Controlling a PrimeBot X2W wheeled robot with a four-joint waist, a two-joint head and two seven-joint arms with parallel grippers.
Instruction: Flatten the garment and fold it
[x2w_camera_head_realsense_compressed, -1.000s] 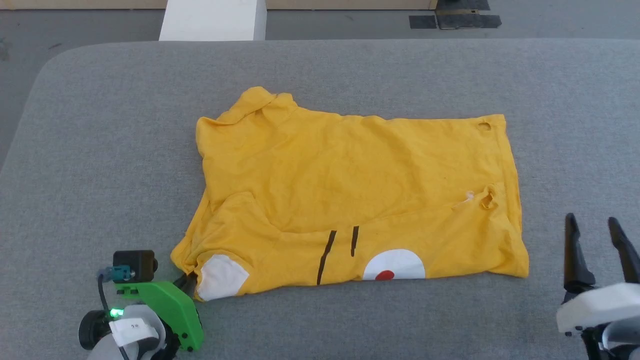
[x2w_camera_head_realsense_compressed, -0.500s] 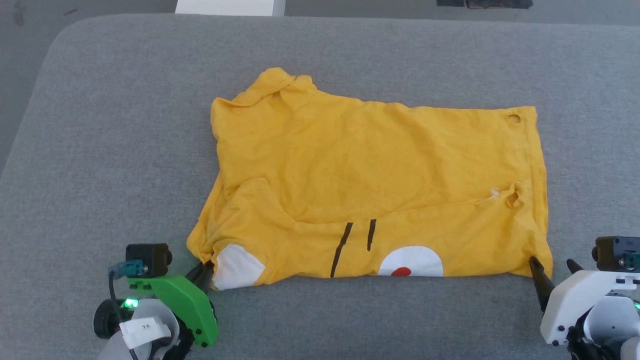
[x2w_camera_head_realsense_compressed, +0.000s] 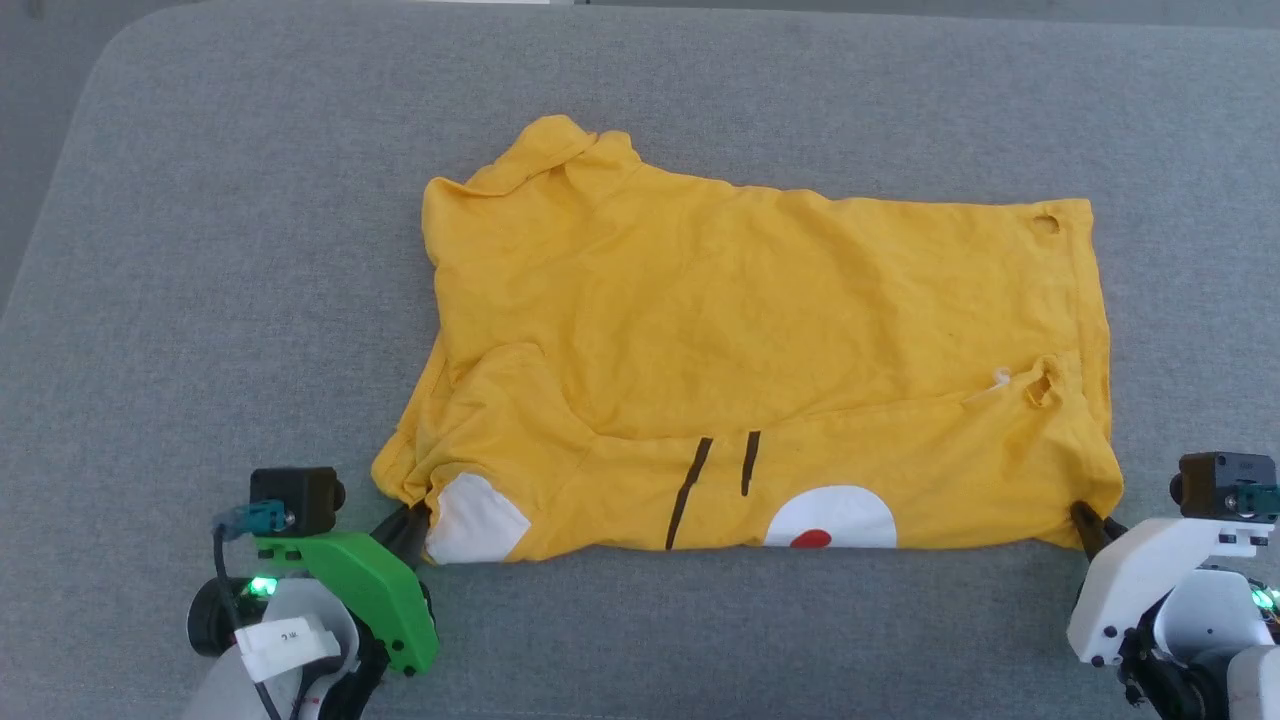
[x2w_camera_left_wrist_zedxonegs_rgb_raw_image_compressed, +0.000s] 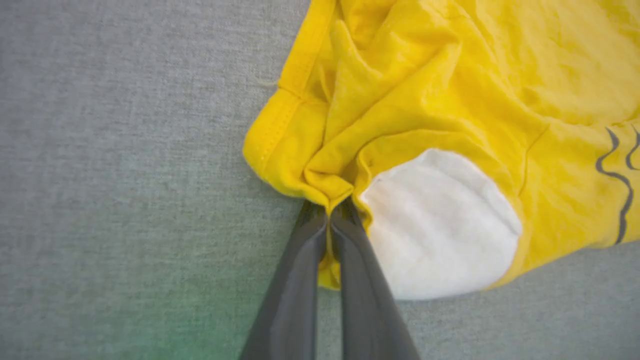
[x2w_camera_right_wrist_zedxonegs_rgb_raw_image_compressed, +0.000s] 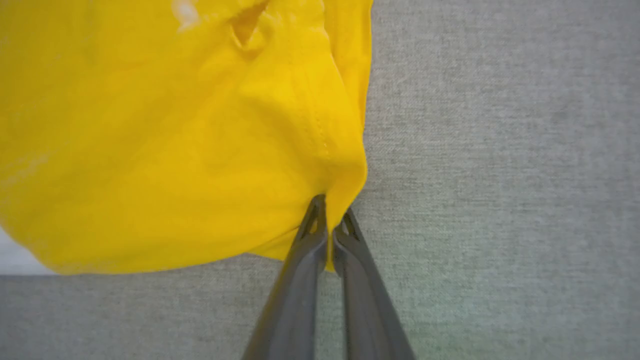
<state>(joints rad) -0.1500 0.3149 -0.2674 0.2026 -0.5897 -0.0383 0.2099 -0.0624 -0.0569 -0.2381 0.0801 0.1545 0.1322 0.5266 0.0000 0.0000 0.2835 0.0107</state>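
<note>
At the near left, the left gripper (x2w_camera_head_realsense_compressed: 408, 522) is clamped on a bunched corner of the garment (x2w_camera_head_realsense_compressed: 760, 320), which lies mid-table (x2w_camera_head_realsense_compressed: 200, 250); one layer may slip out under tension. At the near right, the right gripper (x2w_camera_head_realsense_compressed: 1086, 520) pinches only a thin corner, which could pull free.

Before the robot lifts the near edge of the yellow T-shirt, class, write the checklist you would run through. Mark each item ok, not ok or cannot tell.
1. Left pincer shut on the T-shirt at its near left corner: ok.
2. Right pincer shut on the near right corner: ok.
3. T-shirt lying flat: not ok; the cloth is bunched beside the white patch and wrinkled across the middle.
4. Whole T-shirt resting on the grey surface: ok.
5. Each pincer holding every layer of cloth at its corner: cannot tell.
</note>
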